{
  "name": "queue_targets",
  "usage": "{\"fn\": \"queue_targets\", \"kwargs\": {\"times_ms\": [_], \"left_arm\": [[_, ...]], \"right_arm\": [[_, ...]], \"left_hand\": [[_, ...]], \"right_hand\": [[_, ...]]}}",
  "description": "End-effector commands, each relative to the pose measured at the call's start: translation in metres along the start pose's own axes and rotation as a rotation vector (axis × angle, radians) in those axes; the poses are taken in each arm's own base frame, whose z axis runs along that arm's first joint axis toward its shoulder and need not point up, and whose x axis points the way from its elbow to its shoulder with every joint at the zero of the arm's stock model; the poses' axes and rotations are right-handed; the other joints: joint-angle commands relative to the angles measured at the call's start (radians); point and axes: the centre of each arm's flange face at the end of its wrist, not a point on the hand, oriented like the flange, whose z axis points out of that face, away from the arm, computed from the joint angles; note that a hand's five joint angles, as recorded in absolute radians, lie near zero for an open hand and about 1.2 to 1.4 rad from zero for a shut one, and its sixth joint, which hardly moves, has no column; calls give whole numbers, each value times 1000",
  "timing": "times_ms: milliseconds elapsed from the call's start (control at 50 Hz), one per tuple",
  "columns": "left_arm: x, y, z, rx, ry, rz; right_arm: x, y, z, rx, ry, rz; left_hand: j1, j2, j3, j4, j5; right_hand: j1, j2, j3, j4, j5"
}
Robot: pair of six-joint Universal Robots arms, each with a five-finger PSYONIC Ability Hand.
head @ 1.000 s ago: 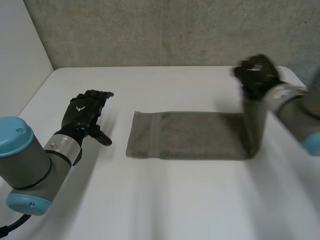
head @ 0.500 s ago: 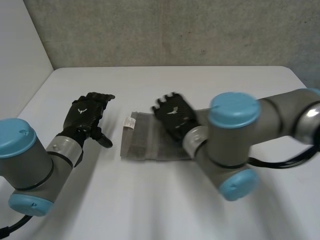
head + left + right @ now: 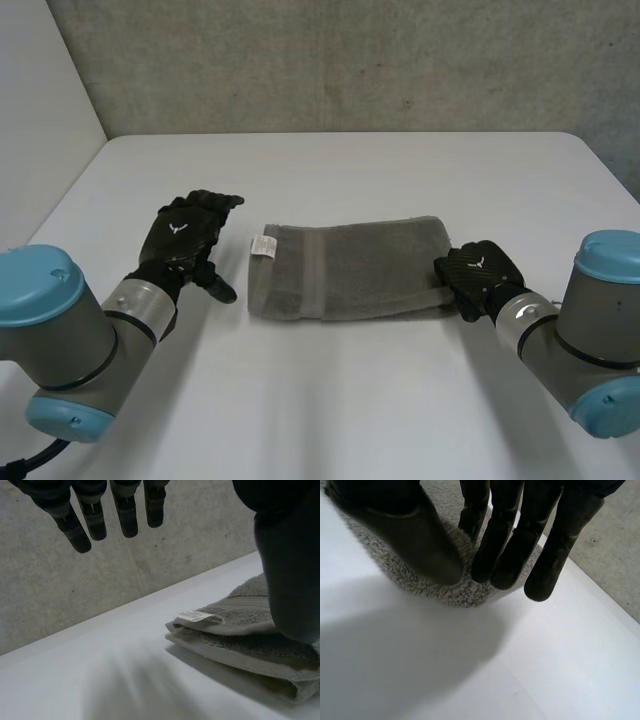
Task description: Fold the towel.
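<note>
**poster1:** So, how far along are you with this fold?

**poster2:** Honestly, it looks like you've got one fold in already. Your towel [image 3: 350,270] lies doubled over, flat on the table [image 3: 330,400]. The white label [image 3: 263,245] sits on the top layer at the end away from the crease.

**poster1:** What are your hands doing, though?

**poster2:** Your right hand [image 3: 478,275] is at the towel's creased end. Its fingers [image 3: 505,540] are straight, with the tips over the edge of the cloth. The thumb is pressed toward them, so the towel's edge is pinched as far as I can tell. Your left hand [image 3: 185,235] hangs just off the label end, clear of the towel, fingers straight and holding nothing.

**poster1:** So you're done?

**poster2:** Depends. The layers line up roughly, but a strip of the lower one pokes out by your right hand. If you want it smaller, I'd guess one more fold is left, label end over to the crease. Otherwise you're basically finished.
</note>
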Motion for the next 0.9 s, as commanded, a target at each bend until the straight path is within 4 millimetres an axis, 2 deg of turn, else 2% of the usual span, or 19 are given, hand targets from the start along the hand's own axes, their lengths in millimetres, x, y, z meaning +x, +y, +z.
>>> {"fn": "queue_targets", "kwargs": {"times_ms": [20,140,300,400,440,460,500,560,600,620,660,680,720,740,780,800,840,880,900], "left_arm": [[2,-1,-1,30,2,5],[7,-4,-1,56,13,10],[7,-5,-3,50,12,6],[7,-7,-3,55,14,4],[6,-16,-3,80,12,1],[6,-16,-3,80,12,1],[6,-29,-4,112,12,1],[8,-44,-5,147,19,-2],[10,-53,-5,169,25,-6],[10,-53,-5,169,25,-6],[15,-71,-5,210,41,-22],[15,-71,-5,210,41,-22],[19,-83,-5,232,59,-50],[19,-83,-5,233,59,-50],[25,-91,-3,247,77,-73],[25,-91,-3,247,77,-73],[32,-94,-2,247,97,-89],[33,-93,-2,242,102,-93],[33,-93,-2,242,102,-93]], "right_arm": [[8,1,2,5,13,156],[6,-4,-13,21,-40,224],[15,4,-45,-30,-66,263],[43,11,-56,-58,-23,214],[69,12,-60,-75,13,152],[69,12,-61,-75,13,152],[87,2,-59,-81,23,101],[86,-10,-57,-71,5,94],[70,-46,-52,-5,-66,86],[70,-46,-52,-5,-66,86],[50,-80,-46,80,-133,112],[49,-81,-46,81,-133,112],[14,-101,-36,129,-239,150],[13,-101,-36,129,-239,151],[-40,-119,-34,161,-374,146],[-41,-119,-34,161,-374,145],[-92,-121,-35,148,-468,115],[-109,-118,-38,129,-487,105],[-109,-118,-38,129,-487,105]], "left_hand": [[-73,-73,-69,-87,-211],[-73,-73,-69,-87,-211],[-76,-76,-72,-90,-214],[-76,-76,-72,-90,-214],[-73,-73,-69,-87,-211],[-73,-73,-69,-87,-211],[-73,-73,-69,-87,-211],[-70,-70,-66,-84,-208],[-70,-70,-66,-84,-208],[-70,-70,-66,-84,-208],[-70,-70,-66,-84,-208],[-70,-70,-66,-84,-208],[-67,-67,-63,-81,-205],[-67,-67,-63,-81,-205],[-67,-67,-63,-81,-205],[-67,-67,-63,-81,-205],[-67,-67,-63,-81,-205],[-67,-67,-63,-81,-205],[-67,-67,-63,-81,-205]], "right_hand": [[150,101,94,94,92],[150,101,94,94,92],[150,101,94,94,92],[150,101,94,94,92],[150,101,94,94,92],[150,101,94,94,92],[150,101,94,94,92],[150,101,94,94,92],[150,101,94,94,92],[150,101,94,94,92],[150,101,94,94,92],[150,101,94,94,92],[150,101,94,94,92],[150,101,94,94,92],[150,101,94,94,92],[150,101,94,94,92],[150,101,94,94,92],[150,101,94,94,92],[150,101,94,94,92]]}}
